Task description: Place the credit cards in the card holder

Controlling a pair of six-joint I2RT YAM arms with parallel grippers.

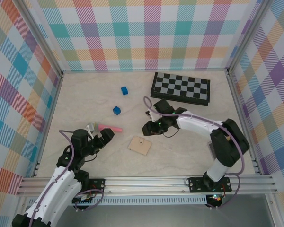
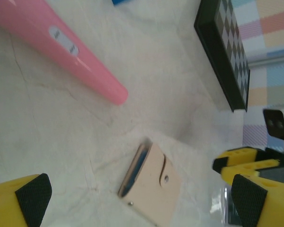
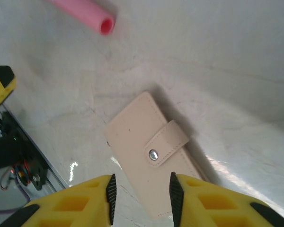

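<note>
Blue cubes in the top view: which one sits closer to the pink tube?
The near blue cube, just behind the pink tube. The other blue cube sits farther back, about level with the chessboard.

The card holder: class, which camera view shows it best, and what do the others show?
The right wrist view: the card holder lies large and sharp, closed strap and snap plain. The left wrist view shows it slanted, blue-grey inner edge visible. The top external view shows a small tan square.
</note>
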